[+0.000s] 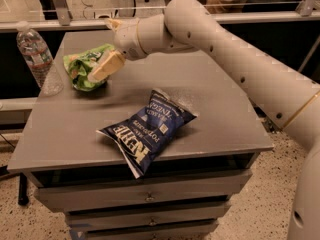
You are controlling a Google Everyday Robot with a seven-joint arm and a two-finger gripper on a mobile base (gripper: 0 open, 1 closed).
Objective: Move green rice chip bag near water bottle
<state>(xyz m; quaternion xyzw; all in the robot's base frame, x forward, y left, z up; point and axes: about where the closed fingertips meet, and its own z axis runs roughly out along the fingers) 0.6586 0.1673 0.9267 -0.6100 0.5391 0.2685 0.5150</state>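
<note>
The green rice chip bag point(82, 69) lies crumpled on the grey table point(215, 109) at its back left. The water bottle point(35, 54) stands upright at the table's left edge, a short gap left of the bag. My gripper point(108, 45) is at the bag's right side, open, with its fingers spread wide. The near finger point(105, 66) overlaps the bag's right edge and the far finger point(114, 23) is behind and above the bag. The bag rests on the table.
A larger dark-blue chip bag point(150, 129) lies at the table's front middle, hanging slightly over the front edge. Drawers sit under the tabletop. A rail and glass barrier run behind the table. My arm spans the right side above the table.
</note>
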